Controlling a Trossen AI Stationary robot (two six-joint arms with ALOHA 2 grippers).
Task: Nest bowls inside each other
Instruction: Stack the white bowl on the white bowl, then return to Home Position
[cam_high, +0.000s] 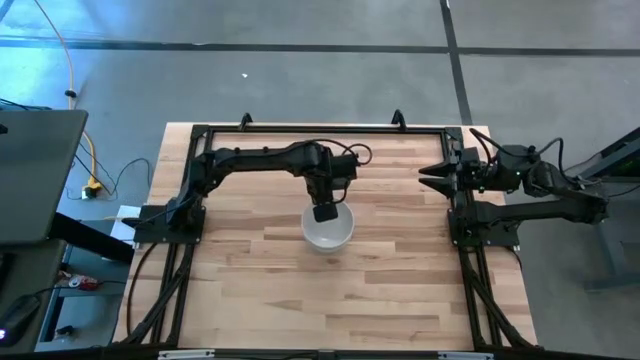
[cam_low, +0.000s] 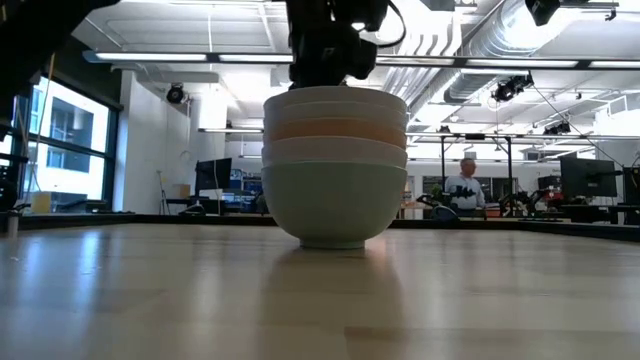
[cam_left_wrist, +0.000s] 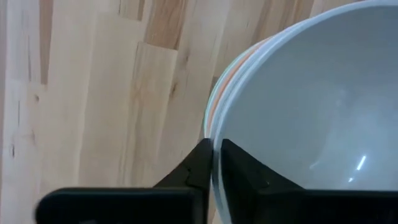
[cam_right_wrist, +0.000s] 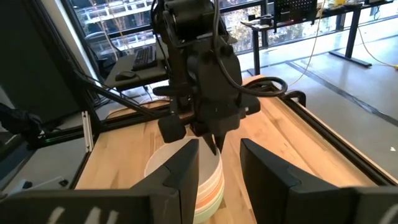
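Observation:
The bowls stand nested in one stack (cam_high: 330, 232) at the table's middle. In the low view the mint green bowl (cam_low: 335, 205) is at the bottom, standing on its foot, with a white one, the salmon-orange one (cam_low: 335, 130) and a white top bowl (cam_low: 335, 100) above it. My left gripper (cam_high: 325, 211) hangs over the stack's far rim, shut on the top bowl. My right gripper (cam_high: 430, 172) waits open near the table's right edge, pointing left; its fingers (cam_right_wrist: 186, 168) frame the stack from afar. My left gripper pinches the top white bowl's rim (cam_left_wrist: 214, 140) on the stack's far side, one finger (cam_left_wrist: 245, 177) inside the bowl and one finger (cam_left_wrist: 198, 167) outside. It comes from above, pointing down. The bowl sits upright, nested in the stack below.
A black metal frame (cam_high: 320, 128) runs along the table's far edge and both sides. Bare wood lies all round the stack, widest toward the near edge (cam_high: 330, 310). A person (cam_low: 465, 190) sits far off in the room behind.

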